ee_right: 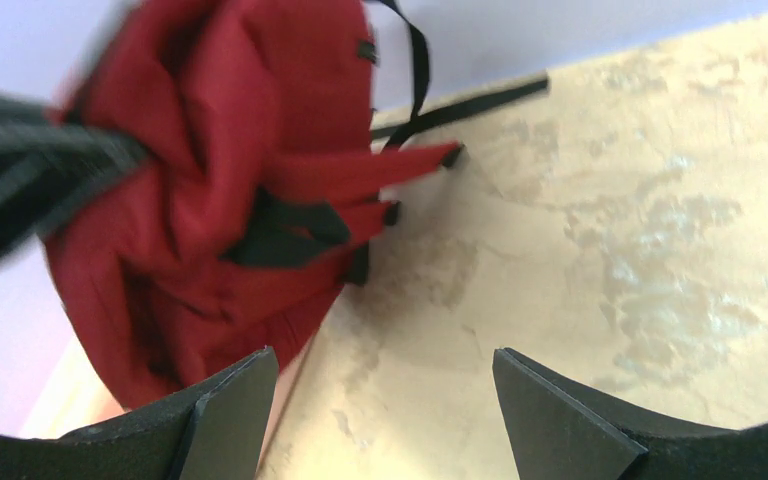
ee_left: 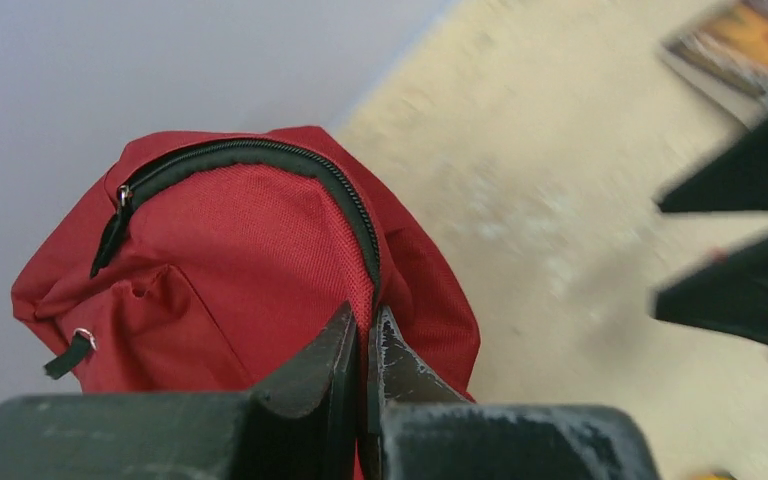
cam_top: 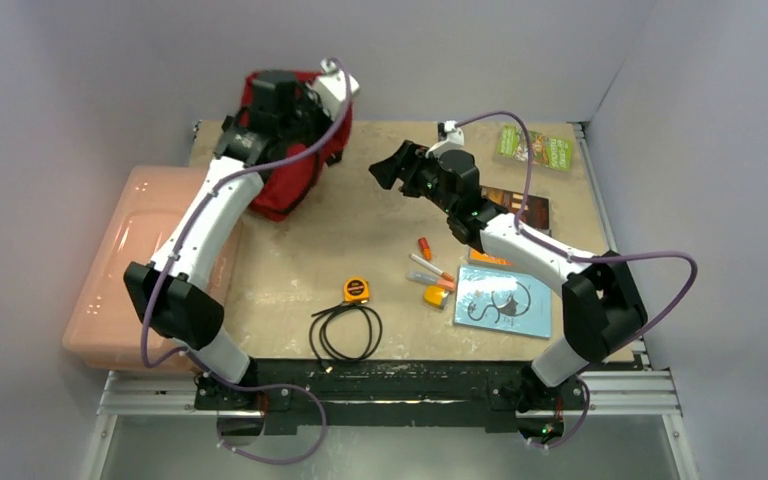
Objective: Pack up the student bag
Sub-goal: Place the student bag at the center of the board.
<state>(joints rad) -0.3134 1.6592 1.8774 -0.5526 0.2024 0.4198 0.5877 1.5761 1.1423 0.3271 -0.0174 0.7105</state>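
**Bag held up by the left arm, zip closed, nothing packed yet**

The pale, scuffed wooden table carries everything but the pale pink rigid plastic box, which sits off its left edge. The student bag, a dark red soft fabric backpack, hangs from the left gripper above the far left corner of the table, just beside that box.

The left gripper is on the bag. Its fingers are pressed together, and they seem to be pinching the red fabric where the black curved zipper ends. The right gripper hangs near the bag's strap side with its fingers spread wide and nothing between them.

The loose goods lie well apart from the bag, on the near and right parts of the table:
- a light blue flat book
- a dark brown book
- a green printed booklet
- a coiled black cable
- a small yellow tape measure
- a few short orange-tipped markers

From the left wrist view the zipper looks closed along its whole arc, so I judge the step in hand to be moving the bag, with packing not yet begun.

The next move probably calls for the left gripper to lay the bag on the table and let go of the soft fabric. The cloth is limp and will bunch if it is tugged without an anchor.
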